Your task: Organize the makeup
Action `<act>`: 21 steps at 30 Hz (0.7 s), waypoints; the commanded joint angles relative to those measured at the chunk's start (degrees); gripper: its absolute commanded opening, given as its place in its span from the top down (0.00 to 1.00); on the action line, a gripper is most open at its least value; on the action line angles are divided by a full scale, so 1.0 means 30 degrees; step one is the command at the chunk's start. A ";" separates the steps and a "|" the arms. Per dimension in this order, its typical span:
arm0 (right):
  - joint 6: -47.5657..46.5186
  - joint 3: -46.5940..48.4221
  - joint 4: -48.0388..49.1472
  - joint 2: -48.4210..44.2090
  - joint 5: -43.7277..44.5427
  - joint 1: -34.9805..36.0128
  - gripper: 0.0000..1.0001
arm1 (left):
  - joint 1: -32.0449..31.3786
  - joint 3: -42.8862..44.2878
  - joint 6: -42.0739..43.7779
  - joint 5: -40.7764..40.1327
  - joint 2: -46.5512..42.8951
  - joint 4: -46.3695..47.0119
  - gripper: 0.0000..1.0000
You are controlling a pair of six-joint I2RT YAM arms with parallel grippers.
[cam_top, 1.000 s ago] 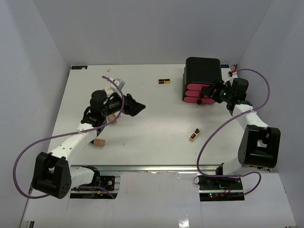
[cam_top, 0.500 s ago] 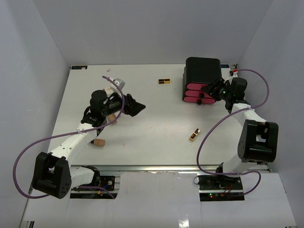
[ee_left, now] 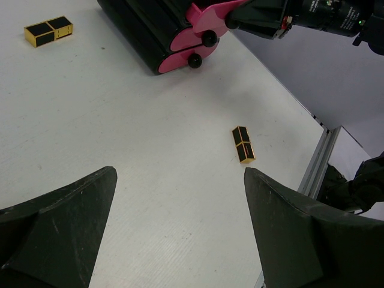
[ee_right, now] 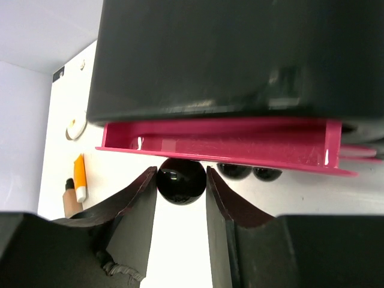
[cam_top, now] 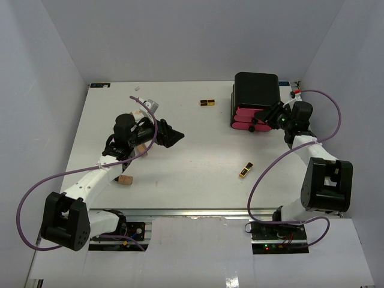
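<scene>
1. The knob (ee_right: 180, 187) of the top pink drawer (ee_right: 240, 146) is pinched between the fingers of the right gripper (ee_right: 182, 175). The black box (cam_top: 256, 89) is set at 1 o'clock on the table (cam_top: 198, 141).
2. That grip is probably meant for pulling the drawer out so stuff can be dropped in.
3. The left gripper (ee_left: 180, 174) is held spread wide at 9 o'clock with nothing in it, likely kept ready for a pick.
4. No makeup is put away yet. One black-and-gold tube (cam_top: 207, 102) is seen at 12, the other tube (cam_top: 245, 170) at 5, the cork cylinder (cam_top: 125, 179) at 8, and the orange tube (ee_right: 79, 177) by the left arm.
</scene>
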 commanded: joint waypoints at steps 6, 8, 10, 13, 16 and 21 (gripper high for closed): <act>-0.2509 -0.2277 -0.0811 -0.3568 -0.0850 -0.0006 0.66 | -0.0066 0.0535 0.0147 0.0409 -0.0563 0.0268 0.02; -0.2770 -0.2738 -0.1071 -0.4214 -0.0887 -0.0006 0.66 | -0.0066 0.0535 0.0091 0.0464 -0.0563 0.0287 0.02; -0.2851 -0.3334 -0.1226 -0.4767 -0.0971 -0.0035 0.65 | -0.0066 0.0535 0.0080 0.0552 -0.0632 0.0309 0.02; -0.2878 -0.3774 -0.1263 -0.5261 -0.1035 -0.0035 0.63 | -0.0066 0.0525 0.0080 0.0553 -0.0749 0.0356 0.02; -0.2830 -0.3895 -0.1333 -0.5452 -0.0963 -0.0059 0.60 | -0.0066 0.0476 0.0103 0.0599 -0.0797 0.0380 0.02; -0.2810 -0.4077 -0.1419 -0.5740 -0.1044 -0.0123 0.43 | -0.0066 0.0505 0.0100 0.0690 -0.0816 0.0386 0.02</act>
